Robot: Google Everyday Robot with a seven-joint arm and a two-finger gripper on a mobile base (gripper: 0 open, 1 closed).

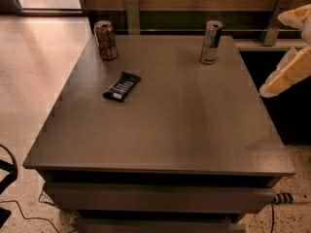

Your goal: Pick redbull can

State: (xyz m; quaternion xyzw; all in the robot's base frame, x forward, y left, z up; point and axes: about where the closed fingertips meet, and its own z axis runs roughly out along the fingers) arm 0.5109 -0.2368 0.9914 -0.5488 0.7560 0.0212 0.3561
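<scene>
The redbull can (211,41), slim, silver and dark blue with a silver top, stands upright at the far right of the grey table (175,125). The wider brownish-orange patterned can (105,40) stands upright at the far left corner. My gripper (285,74), cream-coloured, hangs at the right edge of the view, beyond the table's right side. It is to the right of the redbull can, nearer the camera, and well apart from it, and holds nothing that I can see.
A dark flat snack packet (121,86) lies on the left half of the table. A wooden wall with metal brackets (132,14) runs behind the table. Speckled floor lies to the left. A power strip (291,198) and cables lie by the table's base.
</scene>
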